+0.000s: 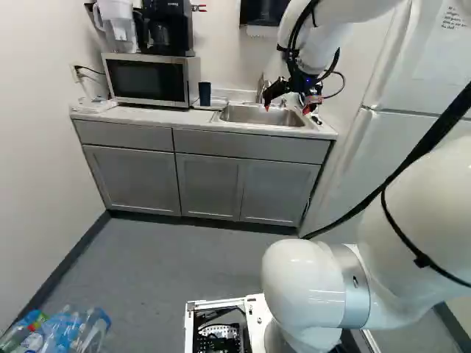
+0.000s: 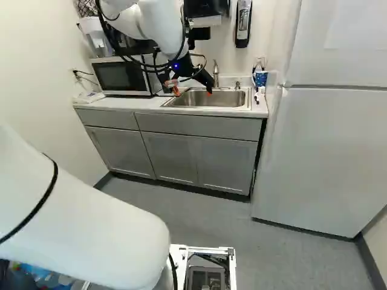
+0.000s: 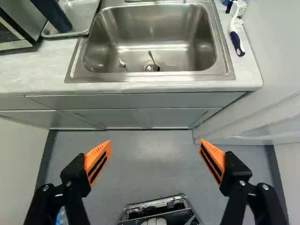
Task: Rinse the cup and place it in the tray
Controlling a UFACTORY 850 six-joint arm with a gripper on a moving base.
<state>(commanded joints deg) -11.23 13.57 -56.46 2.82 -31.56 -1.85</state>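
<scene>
The white arm (image 1: 434, 206) reaches towards the sink, its jaws spread wide with nothing between the ribbed orange pads (image 3: 95, 153); in the wrist view the floor shows through the gap.

Ahead of them come the flat grey cabinets (image 3: 108, 101), then the surface (image 3: 28, 70), pale and faintly mottled. Set into it, the sink (image 3: 150, 76) is brushed steel with rounded corners, and a thin metal utensil (image 3: 151, 56) lies at its drain. At one side lies a brush (image 3: 236, 40), white with a dark blue handle; at the other, the cup (image 3: 51, 15), smooth, dark and plain, stands in the shallow metal tray (image 3: 86, 14), beside the microwave (image 1: 147, 79). Behind the sink rises a slim metal faucet (image 2: 216, 72).

The placing looks done, though whether the cup has been rinsed cannot be told. If it has, the next move is simply to draw back clear of the surface, without brushing the cup.
</scene>
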